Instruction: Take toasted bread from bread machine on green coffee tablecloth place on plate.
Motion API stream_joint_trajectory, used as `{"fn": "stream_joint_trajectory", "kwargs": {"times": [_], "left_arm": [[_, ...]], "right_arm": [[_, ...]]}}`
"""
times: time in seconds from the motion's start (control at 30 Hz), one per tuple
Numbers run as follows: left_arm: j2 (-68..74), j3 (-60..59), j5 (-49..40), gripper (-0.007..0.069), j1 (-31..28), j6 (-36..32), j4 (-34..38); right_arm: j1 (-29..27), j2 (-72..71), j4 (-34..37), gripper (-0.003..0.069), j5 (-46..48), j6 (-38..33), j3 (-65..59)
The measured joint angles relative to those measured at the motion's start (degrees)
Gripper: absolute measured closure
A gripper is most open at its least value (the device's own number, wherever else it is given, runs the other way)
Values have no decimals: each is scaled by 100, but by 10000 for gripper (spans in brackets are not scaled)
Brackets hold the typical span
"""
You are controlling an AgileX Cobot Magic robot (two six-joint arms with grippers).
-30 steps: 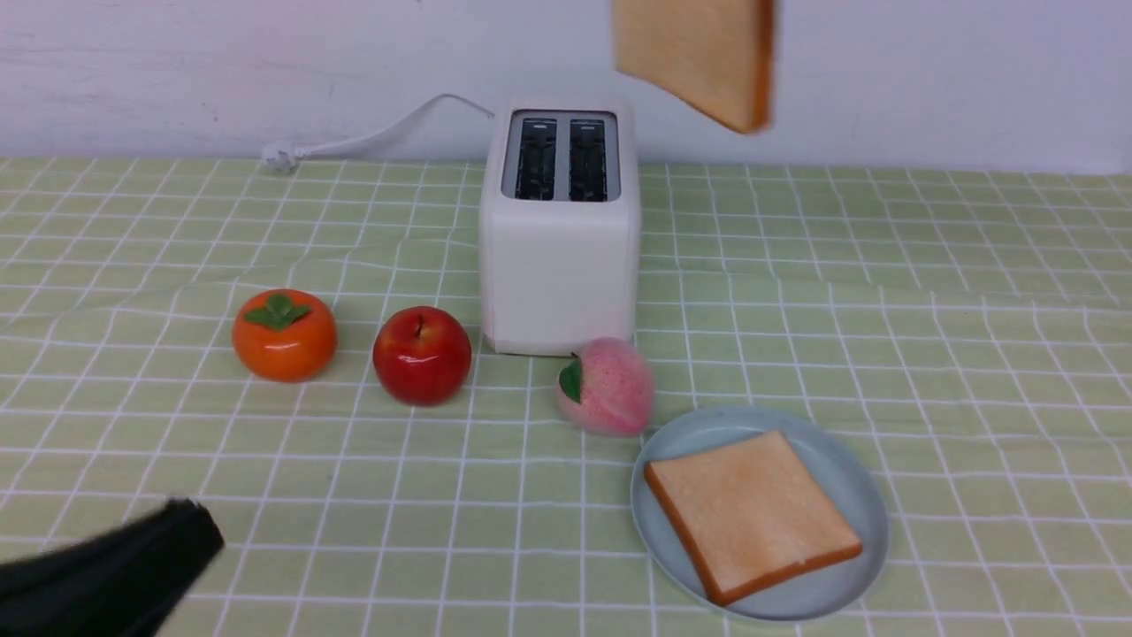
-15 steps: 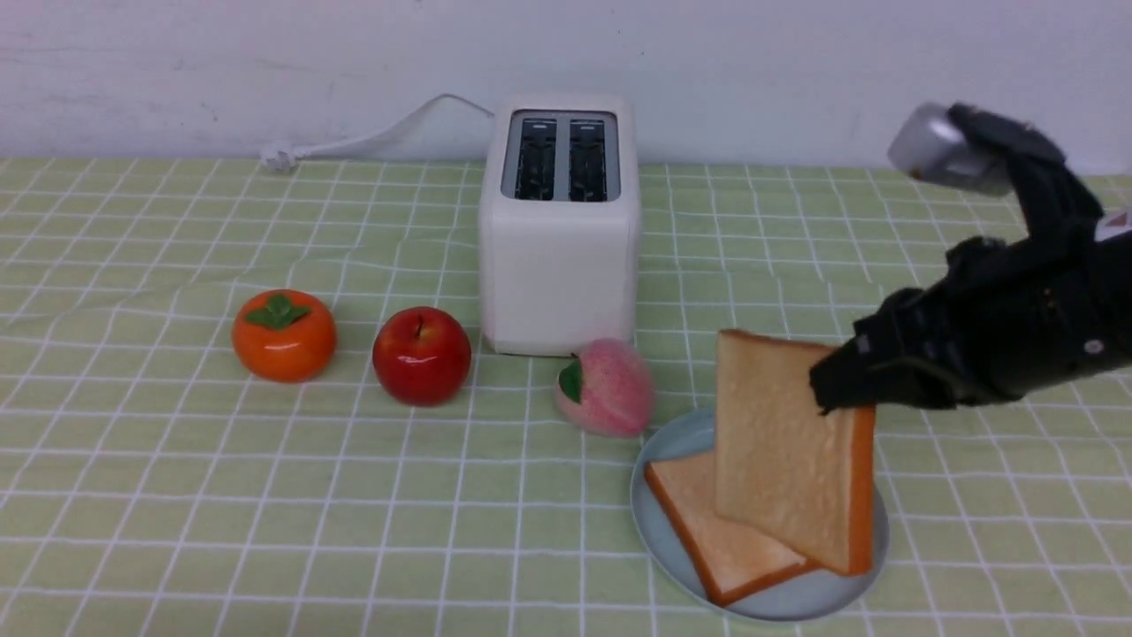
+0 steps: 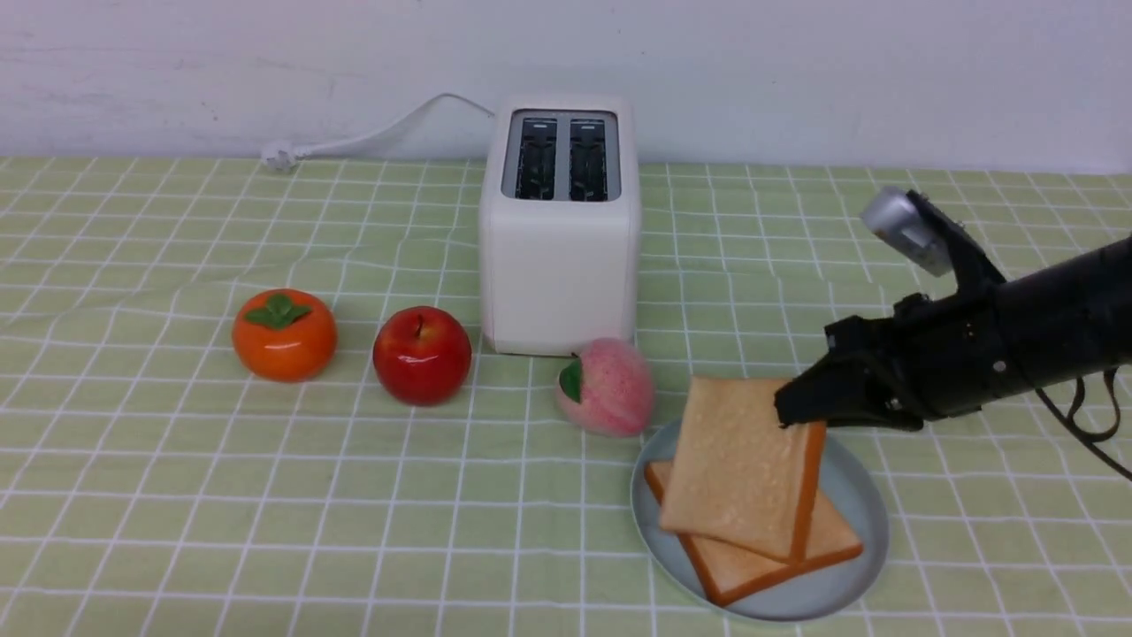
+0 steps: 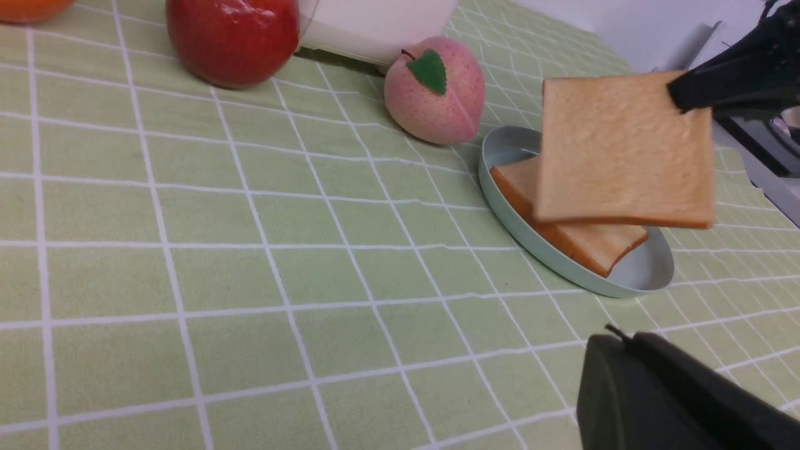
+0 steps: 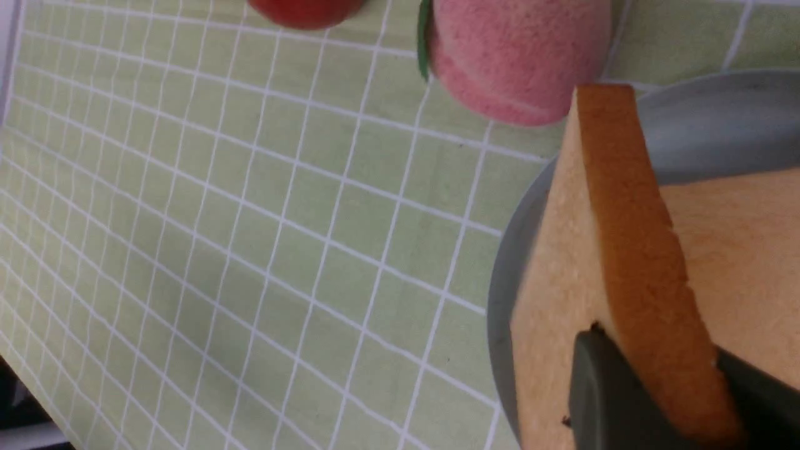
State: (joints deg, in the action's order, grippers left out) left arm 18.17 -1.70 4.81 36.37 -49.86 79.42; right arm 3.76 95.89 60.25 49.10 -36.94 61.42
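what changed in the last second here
The right claw, shut on the second toast slice, brought it from high beside the toaster down over the plate and tipped it flatter above the first slice; it is not released. The left claw pulled out of the front view's lower corner. The toaster, plate, first slice, persimmon, apple and peach stayed put.

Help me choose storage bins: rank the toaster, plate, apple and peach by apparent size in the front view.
1. Toaster and plate: similar spread, and the plate sits nearer, so unranked.
2. Apple and peach: look alike.
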Motion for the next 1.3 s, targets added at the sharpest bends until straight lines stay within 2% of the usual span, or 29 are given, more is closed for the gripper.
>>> {"fn": "stream_joint_trajectory", "kwargs": {"times": [0.13, 0.27, 0.4, 0.47, 0.5, 0.53, 0.6, 0.63, 0.7, 0.93, 1.13, 1.3], "left_arm": [[0, 0, 0, 638, 0, -9, 0], [0, 0, -11, 638, 0, -9, 6], [0, 0, -17, 638, 0, -9, 41], [0, 0, -17, 638, 0, -9, 46], [0, 0, -22, 638, 0, -9, 48], [0, 0, -21, 638, 0, -9, 48], [0, 0, -21, 638, 0, -9, 48], [0, 0, -21, 638, 0, -9, 48], [0, 0, -21, 637, 0, -9, 54], [0, 0, -21, 635, 0, -9, 54], [0, 0, -21, 629, 0, -9, 54], [0, 0, -21, 626, 0, -9, 54]], "right_arm": [[-33, 192, -70, 533, -5, 26, 0], [-64, 192, -553, 384, 14, 210, 73], [-217, 96, -1433, 209, 163, 804, 366], [-278, -6, -1868, 181, 258, 1088, 485], [-330, -248, -2468, 176, 420, 1585, 637], [-334, -283, -2532, 176, 445, 1632, 650], [-363, -863, -3242, 220, 727, 2116, 735], [-363, -916, -3242, 220, 727, 2146, 735], [-367, -1689, -3674, 307, 1074, 2444, 664], [-367, -4086, -3836, 547, 1545, 2589, -331], [-367, -6124, -3836, 630, 1561, 2737, -1388], [-367, -7546, -3841, 641, 1040, 3018, -2185]]}}
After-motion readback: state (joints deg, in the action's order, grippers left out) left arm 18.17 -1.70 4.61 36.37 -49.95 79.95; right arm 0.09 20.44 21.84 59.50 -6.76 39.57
